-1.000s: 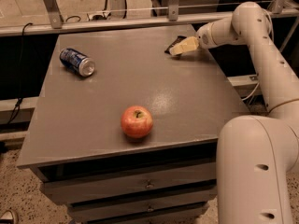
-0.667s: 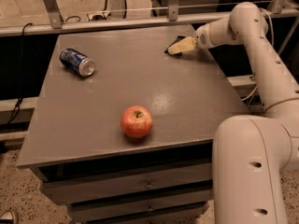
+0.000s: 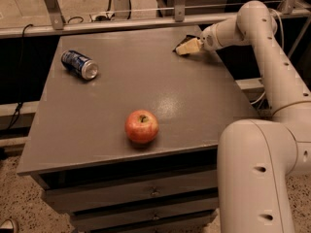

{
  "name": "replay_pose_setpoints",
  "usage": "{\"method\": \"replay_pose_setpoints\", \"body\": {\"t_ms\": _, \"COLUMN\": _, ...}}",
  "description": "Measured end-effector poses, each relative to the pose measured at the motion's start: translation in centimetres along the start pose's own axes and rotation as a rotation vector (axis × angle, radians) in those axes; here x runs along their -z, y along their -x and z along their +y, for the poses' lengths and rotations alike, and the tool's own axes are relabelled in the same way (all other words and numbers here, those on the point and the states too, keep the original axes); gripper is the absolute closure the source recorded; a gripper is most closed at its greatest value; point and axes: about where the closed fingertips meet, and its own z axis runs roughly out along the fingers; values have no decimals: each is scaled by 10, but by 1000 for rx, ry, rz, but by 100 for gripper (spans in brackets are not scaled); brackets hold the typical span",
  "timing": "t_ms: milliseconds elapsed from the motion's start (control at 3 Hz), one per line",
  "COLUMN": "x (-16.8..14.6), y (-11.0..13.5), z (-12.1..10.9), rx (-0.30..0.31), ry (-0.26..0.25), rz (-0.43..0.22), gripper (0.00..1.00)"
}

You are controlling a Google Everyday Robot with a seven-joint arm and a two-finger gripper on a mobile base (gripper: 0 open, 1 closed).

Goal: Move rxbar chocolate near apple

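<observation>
The apple (image 3: pixel 142 126), red-orange with a short stem, sits on the grey table (image 3: pixel 194 106) near its front edge. My gripper (image 3: pixel 186 47) is at the table's back right, low over the top. A small dark piece that looks like the rxbar chocolate (image 3: pixel 181 40) shows just behind the gripper's tip; most of it is hidden by the gripper. The gripper is far from the apple, up and to the right of it.
A blue soda can (image 3: pixel 79 64) lies on its side at the table's back left. A metal rail (image 3: pixel 121 25) runs behind the table. My white arm (image 3: pixel 272 57) reaches along the table's right side. Drawers (image 3: pixel 146 198) sit below the tabletop.
The gripper has shifted slightly to the left. The apple and the can have not moved.
</observation>
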Motion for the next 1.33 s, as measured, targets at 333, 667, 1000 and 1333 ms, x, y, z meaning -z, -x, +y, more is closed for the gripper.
{"method": "replay_pose_setpoints", "body": {"t_ms": 333, "x": 2, "y": 2, "z": 0, "rx": 0, "ry": 0, "rz": 0, "gripper": 88}}
{"method": "replay_pose_setpoints", "body": {"t_ms": 667, "x": 3, "y": 5, "z": 1, "rx": 1, "ry": 0, "rz": 0, "gripper": 100}}
{"method": "replay_pose_setpoints", "body": {"t_ms": 1000, "x": 3, "y": 5, "z": 1, "rx": 1, "ry": 1, "rz": 0, "gripper": 100}}
{"method": "replay_pose_setpoints", "body": {"t_ms": 1333, "x": 3, "y": 5, "z": 1, "rx": 1, "ry": 1, "rz": 0, "gripper": 100}}
